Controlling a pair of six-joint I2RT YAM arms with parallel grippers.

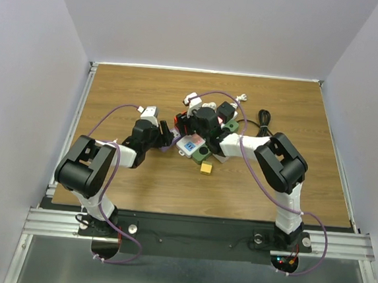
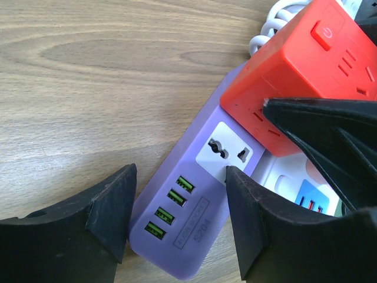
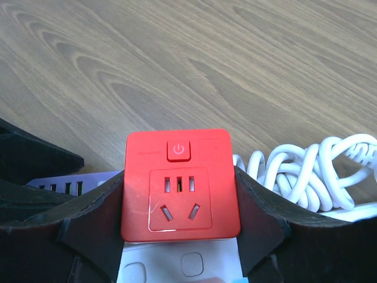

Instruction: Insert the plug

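1. The right gripper (image 3: 179,197) has its jaws about half closed, clamped on the red cube plug (image 3: 179,177) with one finger on each side face. Its prongs are hidden from me. I take it they face down toward the strip.
2. The left gripper (image 2: 181,177) has its jaws fairly wide, straddling the USB end of the purple power strip (image 2: 182,250). Both fingers look pressed to its long edges, I judge to pin it against the push.
3. The cube sits flush on the strip's far end, just beyond the white universal socket (image 2: 227,154). That socket shows uncovered, but the plug is in the other one, under the cube.
4. A coiled white cable (image 3: 306,171) lies beside the cube, off the strip's far end.
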